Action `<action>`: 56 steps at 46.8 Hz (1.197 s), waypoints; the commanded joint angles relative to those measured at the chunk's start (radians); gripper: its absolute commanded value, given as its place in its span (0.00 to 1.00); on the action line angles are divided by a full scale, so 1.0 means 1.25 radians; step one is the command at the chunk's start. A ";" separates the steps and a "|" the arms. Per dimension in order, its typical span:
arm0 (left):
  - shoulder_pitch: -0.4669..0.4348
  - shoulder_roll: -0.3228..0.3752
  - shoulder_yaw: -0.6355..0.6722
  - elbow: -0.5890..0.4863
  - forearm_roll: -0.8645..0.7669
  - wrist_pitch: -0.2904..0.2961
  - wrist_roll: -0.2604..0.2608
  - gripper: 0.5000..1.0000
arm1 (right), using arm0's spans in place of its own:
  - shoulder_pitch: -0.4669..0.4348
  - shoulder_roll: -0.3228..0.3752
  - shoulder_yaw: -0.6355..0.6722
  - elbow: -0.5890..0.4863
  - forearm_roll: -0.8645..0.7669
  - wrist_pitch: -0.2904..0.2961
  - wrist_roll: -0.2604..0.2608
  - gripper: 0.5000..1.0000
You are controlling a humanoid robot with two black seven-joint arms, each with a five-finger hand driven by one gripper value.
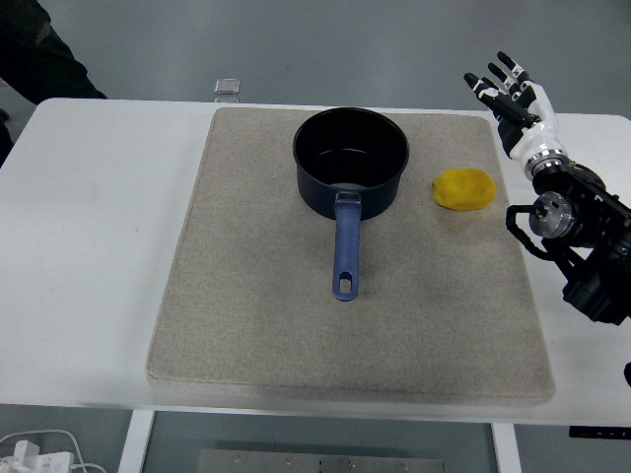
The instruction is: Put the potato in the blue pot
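A dark blue pot (350, 161) stands at the back middle of the beige mat (256, 296), its blue handle (344, 253) pointing toward the near edge. The pot looks empty. A yellow potato (464, 189) lies on the mat to the pot's right, apart from it. My right hand (508, 87) is raised at the far right, behind and to the right of the potato, fingers spread and holding nothing. The left arm is out of view.
The mat lies on a white table (89, 246). A small clear container (228, 87) sits at the table's back edge. A person in dark clothes (39, 59) shows at the top left corner. A white cable (35, 448) lies below the table.
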 commanded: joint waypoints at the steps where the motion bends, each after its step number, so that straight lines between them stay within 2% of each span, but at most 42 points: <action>1: -0.001 0.000 0.000 -0.003 0.000 0.000 0.001 1.00 | -0.001 -0.003 0.000 0.001 0.000 0.009 0.000 0.83; 15: -0.001 0.000 0.000 -0.003 0.000 0.000 0.001 1.00 | -0.017 -0.013 0.000 0.004 -0.001 0.043 0.000 0.83; 32: -0.001 0.000 0.000 -0.001 0.000 0.000 0.001 1.00 | -0.049 -0.135 -0.055 0.121 -0.055 0.066 0.000 0.83; 46: -0.001 0.000 0.000 -0.003 0.000 -0.001 0.001 1.00 | -0.077 -0.232 -0.084 0.254 -0.239 0.071 0.005 0.83; 56: -0.001 0.000 0.000 -0.004 0.000 -0.001 0.001 1.00 | -0.082 -0.268 -0.109 0.288 -0.426 0.096 0.007 0.83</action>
